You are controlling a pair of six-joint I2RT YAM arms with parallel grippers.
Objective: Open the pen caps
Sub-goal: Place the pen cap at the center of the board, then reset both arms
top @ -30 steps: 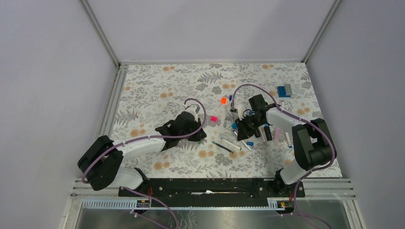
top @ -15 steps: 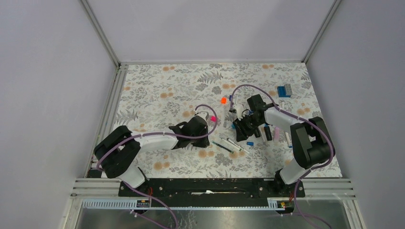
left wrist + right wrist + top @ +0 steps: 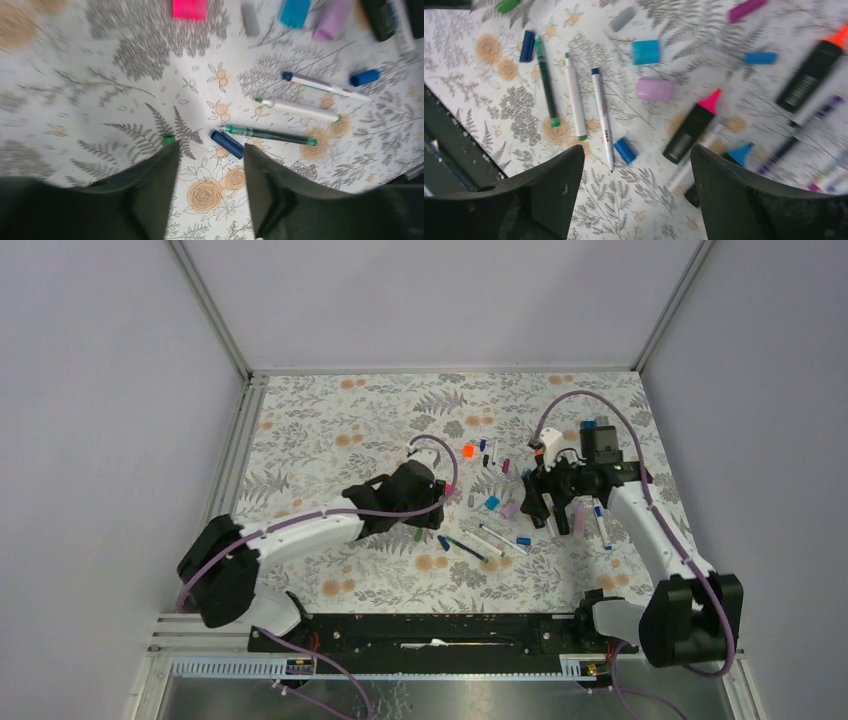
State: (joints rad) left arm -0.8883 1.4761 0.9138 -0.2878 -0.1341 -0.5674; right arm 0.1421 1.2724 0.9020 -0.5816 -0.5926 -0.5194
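The left pincer (image 3: 210,167) is spread and empty over the table (image 3: 75,75) — a navy cap (image 3: 227,144) lies just ahead, between its fingers. The right pincer (image 3: 636,167) gapes wider, a blue cap (image 3: 625,150) between its fingertips.

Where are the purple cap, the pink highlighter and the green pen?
lilac cap (image 3: 654,90): right wrist view, middle of its side.
pink highlighter (image 3: 686,136): right wrist view, on its black barrel.
green pen (image 3: 270,135): left wrist view, middle of its barrel.
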